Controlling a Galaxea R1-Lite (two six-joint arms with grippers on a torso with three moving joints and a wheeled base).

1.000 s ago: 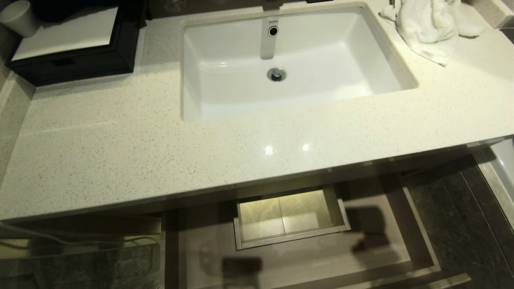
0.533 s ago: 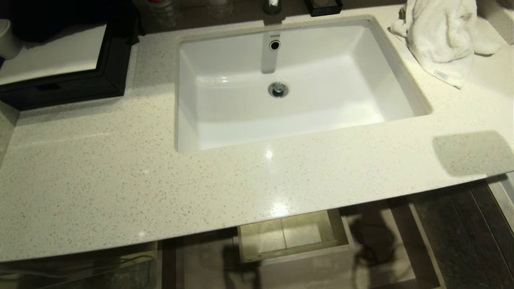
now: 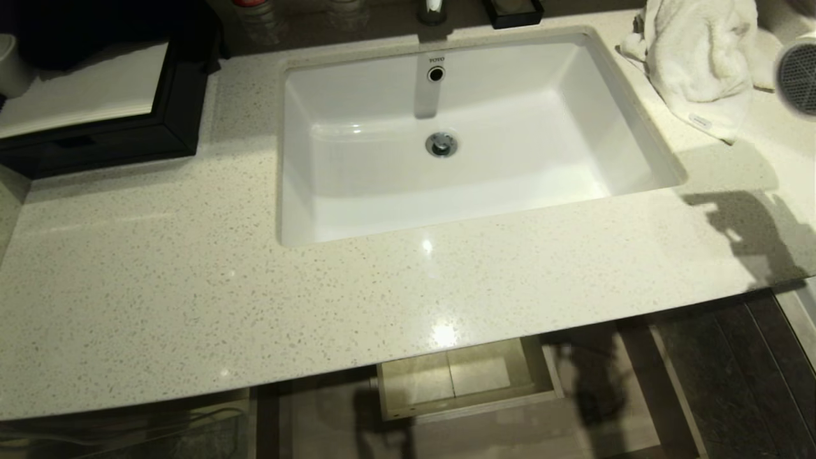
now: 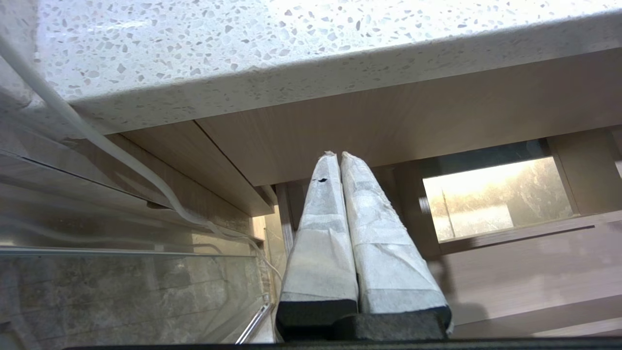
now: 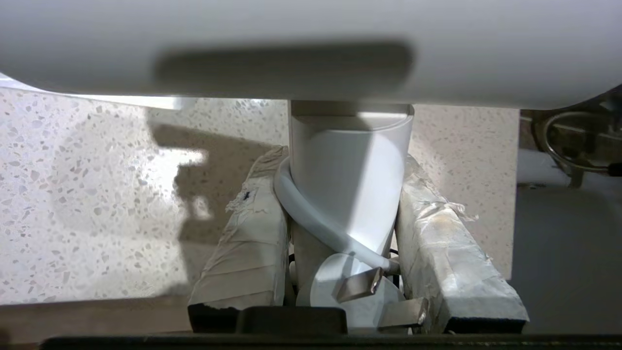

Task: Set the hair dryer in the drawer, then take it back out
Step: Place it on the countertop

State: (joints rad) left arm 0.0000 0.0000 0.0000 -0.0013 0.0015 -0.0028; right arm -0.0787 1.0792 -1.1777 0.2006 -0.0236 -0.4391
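- Head view: the dryer [image 3: 798,78] shows only as a grey mesh grille at the right edge, above the counter [image 3: 191,280] and just right of the towel [image 3: 698,64]. Neither gripper is in this view.
- The sink [image 3: 357,185] sits mid-counter with its drain [image 3: 441,144]; a black box [image 3: 95,134] stands at the far left corner.
- Below the counter's front edge the drawer [image 3: 510,433] stands pulled out, its boxed cutout [image 3: 462,376] at mid-back. No dryer is seen in the part of the drawer that shows.
- Left wrist view: the left gripper [image 4: 336,156] has its taped fingers pressed together with nothing between them, low beside the cabinet, under the counter lip [image 4: 291,92]. A white cord [image 4: 121,160] runs along the cabinet side, and the drawer's cutout [image 4: 491,199] lies to the right of the fingers.
- Right wrist view: the right gripper [image 5: 340,165] is clamped on the dryer's handle [image 5: 347,175], fingers on both sides. The dryer's cord [image 5: 316,218] wraps the handle and its plug [image 5: 359,287] lies between the fingers. The dryer's body [image 5: 311,43] blocks the view ahead; the counter [image 5: 73,204] lies under it.
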